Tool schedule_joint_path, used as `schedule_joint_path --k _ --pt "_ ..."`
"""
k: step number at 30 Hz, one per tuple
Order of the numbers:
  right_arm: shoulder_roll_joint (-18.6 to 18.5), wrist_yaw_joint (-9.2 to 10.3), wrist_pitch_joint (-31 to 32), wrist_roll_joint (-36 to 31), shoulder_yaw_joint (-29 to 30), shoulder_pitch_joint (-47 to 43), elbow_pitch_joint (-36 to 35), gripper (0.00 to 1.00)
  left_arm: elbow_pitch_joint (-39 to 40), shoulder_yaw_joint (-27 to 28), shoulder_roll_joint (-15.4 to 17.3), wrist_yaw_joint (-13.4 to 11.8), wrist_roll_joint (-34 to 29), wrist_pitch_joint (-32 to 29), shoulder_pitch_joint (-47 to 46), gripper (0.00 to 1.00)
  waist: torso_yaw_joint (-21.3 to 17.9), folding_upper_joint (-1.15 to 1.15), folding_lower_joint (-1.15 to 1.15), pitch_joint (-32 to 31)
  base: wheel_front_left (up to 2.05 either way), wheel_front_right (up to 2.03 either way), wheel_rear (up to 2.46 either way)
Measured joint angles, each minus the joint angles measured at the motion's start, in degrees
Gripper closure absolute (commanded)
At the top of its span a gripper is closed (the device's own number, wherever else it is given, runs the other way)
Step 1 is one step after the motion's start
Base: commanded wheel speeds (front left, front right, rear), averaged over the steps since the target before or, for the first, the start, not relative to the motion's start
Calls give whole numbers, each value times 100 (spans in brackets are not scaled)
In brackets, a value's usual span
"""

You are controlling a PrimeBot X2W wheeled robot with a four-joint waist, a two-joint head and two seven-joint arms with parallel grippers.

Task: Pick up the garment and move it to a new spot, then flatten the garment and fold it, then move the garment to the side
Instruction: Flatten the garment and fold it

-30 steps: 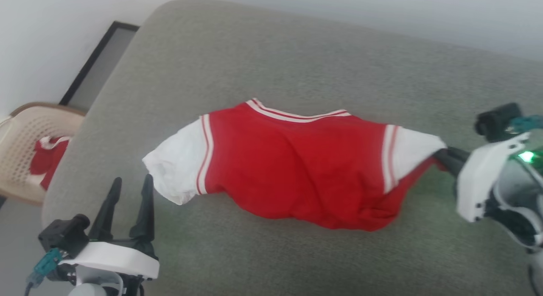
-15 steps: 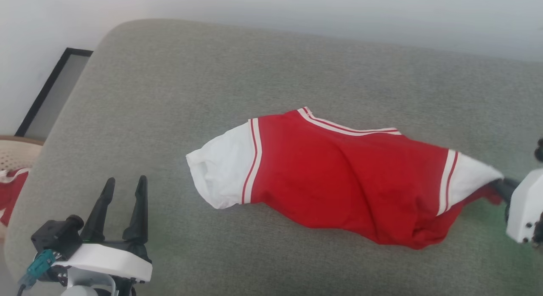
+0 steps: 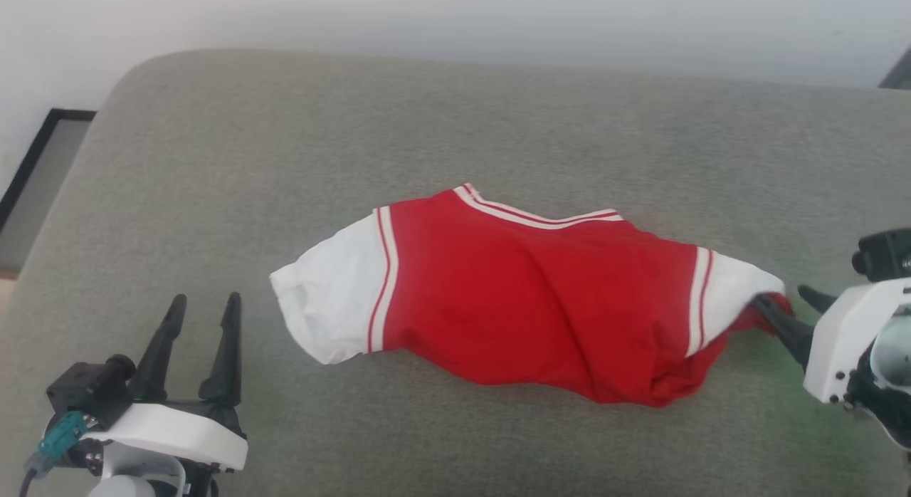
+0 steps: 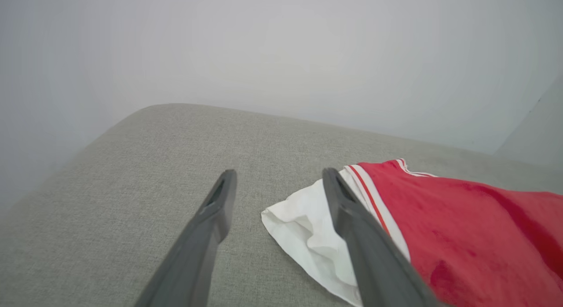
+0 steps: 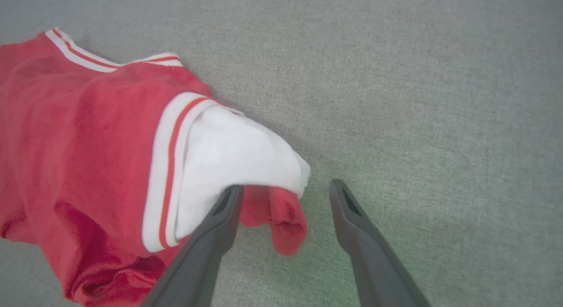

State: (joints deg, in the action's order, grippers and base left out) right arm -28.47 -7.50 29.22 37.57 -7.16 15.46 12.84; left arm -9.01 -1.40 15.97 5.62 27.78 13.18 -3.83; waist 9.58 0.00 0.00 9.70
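Observation:
The garment (image 3: 527, 305), a red jersey with white sleeves and striped trim, lies bunched lengthwise across the middle of the grey cushion (image 3: 455, 127). My right gripper (image 3: 786, 310) is open at the garment's right end. A red fold (image 5: 281, 217) and the white sleeve (image 5: 237, 157) rest between its spread fingers, loose on the cushion. My left gripper (image 3: 203, 312) stands open at the lower left, short of the other white sleeve (image 4: 303, 228). Nothing is between its fingers (image 4: 211, 219).
A pale wall (image 3: 455, 20) runs behind the cushion. A dark-framed panel (image 3: 35, 169) leans at the far left, past the cushion's rounded corner. Bare cushion surrounds the garment on every side.
My right gripper has opened and let go of the garment's right end, which now lies on the cushion. The head camera has swung, so the whole picture shifted. The left gripper stays open.

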Motion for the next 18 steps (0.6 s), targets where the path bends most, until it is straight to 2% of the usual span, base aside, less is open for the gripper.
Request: schedule_joint_path --k 10,18 --pt "198 0 -700 -55 265 94 -458 0 261 48 303 -46 13 -308 -102 0 -527 0 0 -57 0 0 0" --pt "392 0 -1112 -83 424 -166 -681 0 368 90 405 -100 51 -430 -120 0 -868 0 0 -49 0 0 0"
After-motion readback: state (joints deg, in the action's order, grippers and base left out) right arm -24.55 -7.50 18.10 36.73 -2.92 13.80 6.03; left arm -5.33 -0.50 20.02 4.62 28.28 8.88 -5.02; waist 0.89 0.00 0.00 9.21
